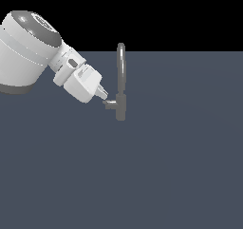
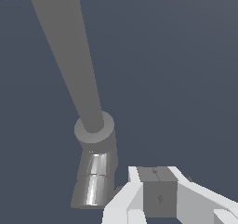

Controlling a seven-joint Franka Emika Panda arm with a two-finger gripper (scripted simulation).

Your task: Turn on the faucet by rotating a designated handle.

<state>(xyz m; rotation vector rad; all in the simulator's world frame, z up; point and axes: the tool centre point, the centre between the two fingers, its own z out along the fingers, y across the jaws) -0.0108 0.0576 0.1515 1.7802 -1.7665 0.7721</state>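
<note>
Tap: we see the faucet (image 1: 120, 83) standing just left of the exterior frame's centre, in its upper half, its arched spout rising to the dark band at the top.
Lever: the handle (image 1: 110, 103) sticks out from the tap's short body toward the exterior view's left, low on the tap.
Claw: our gripper (image 1: 104, 95) comes in from the upper left of the exterior frame, its tip right at the lever's end; whether it is released or clenched we cannot tell.
Wrist view: we see the tap body (image 2: 96, 172) close beside the white fingers (image 2: 122, 200).
Floor: a flat slate-blue surface (image 1: 180, 166) fills the lower frame.
</note>
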